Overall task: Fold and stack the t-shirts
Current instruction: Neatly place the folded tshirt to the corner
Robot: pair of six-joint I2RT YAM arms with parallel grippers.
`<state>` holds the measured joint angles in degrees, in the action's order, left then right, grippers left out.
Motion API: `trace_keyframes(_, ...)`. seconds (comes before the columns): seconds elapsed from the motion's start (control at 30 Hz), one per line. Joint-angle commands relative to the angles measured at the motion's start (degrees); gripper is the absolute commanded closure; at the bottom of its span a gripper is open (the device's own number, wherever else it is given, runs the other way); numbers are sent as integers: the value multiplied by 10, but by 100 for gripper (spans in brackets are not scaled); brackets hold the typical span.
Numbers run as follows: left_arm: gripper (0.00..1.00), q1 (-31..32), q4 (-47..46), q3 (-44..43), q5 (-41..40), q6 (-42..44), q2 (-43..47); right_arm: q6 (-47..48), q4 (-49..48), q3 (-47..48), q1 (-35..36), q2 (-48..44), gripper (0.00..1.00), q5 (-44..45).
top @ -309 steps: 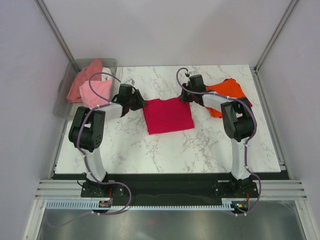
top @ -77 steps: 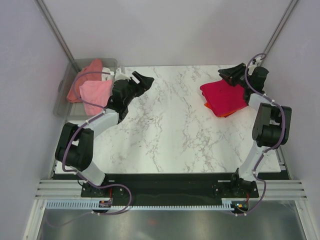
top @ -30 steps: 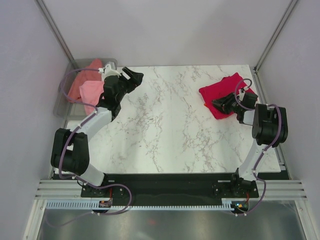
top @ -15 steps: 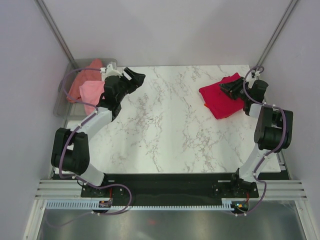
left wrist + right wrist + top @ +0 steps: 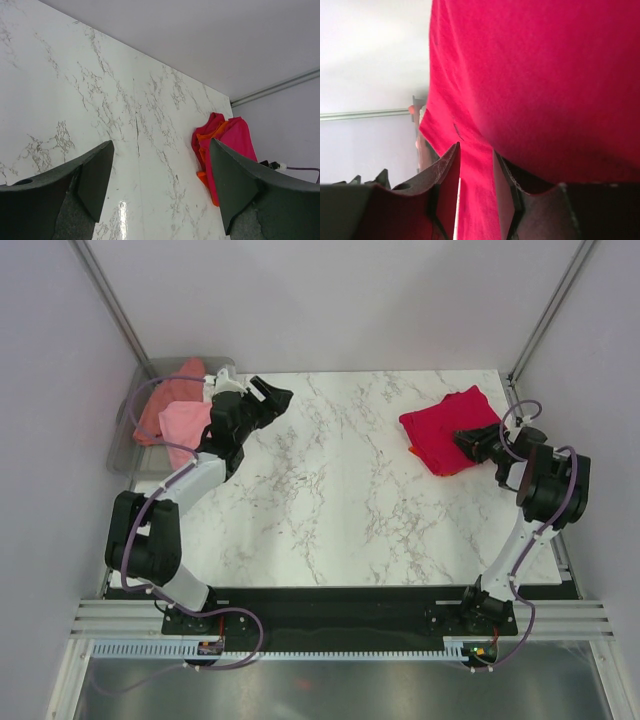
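bin [image 5: 122, 443]: on the counter's [image 5: 340, 490] back left corner, holds light pink tee [image 5: 185, 425] and salmon tee [image 5: 168, 395] | crimson tee [image 5: 440, 425]: folded, atop orange tee [image 5: 202, 150], counter's far right | left gripper [image 5: 272, 392]: jaws spread, empty | right gripper [image 5: 468, 440]: at crimson tee's right side, cannot tell if jaws grip

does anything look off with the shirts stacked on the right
Slightly. The red t-shirt lies on the orange t-shirt but does not cover it squarely: orange cloth pokes out on the side toward the middle of the table, and the stack sits skewed to the table edge. The right gripper is over the red t-shirt.
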<state>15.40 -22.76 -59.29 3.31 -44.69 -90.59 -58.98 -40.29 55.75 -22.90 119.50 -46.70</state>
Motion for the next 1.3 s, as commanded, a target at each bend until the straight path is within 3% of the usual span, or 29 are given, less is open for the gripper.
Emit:
trace_keyframes(0.0, 16, 0, -20, -21, 6, -8, -4, -23, -38, 10, -13, -28, 59, -8)
trace_keyframes(0.23, 16, 2, -21, -26, 6, -6, -8, -45, -2, 82, -26, -59, 58, 2)
trace_keyframes(0.47, 16, 2, -22, -26, -2, 1, -6, -124, -109, 109, -26, 71, 59, 1)
trace_keyframes(0.67, 16, 1, -20, -26, -11, 8, -5, -142, -126, 133, -26, 157, 62, 13)
trace_keyframes(0.93, 16, 1, -18, -19, -27, 20, 11, -128, -107, 122, -22, 66, 60, 21)
trace_keyframes(1.07, 16, 1, -18, -22, -21, 19, 9, -106, -38, 160, -4, 30, 60, 37)
trace_keyframes(1.13, 16, 1, -18, -22, -19, 19, 8, -76, 15, 196, 13, 34, 60, 54)
trace_keyframes(1.27, 16, 1, -18, -26, -18, 20, 7, -84, 18, 233, 29, 77, 60, 72)
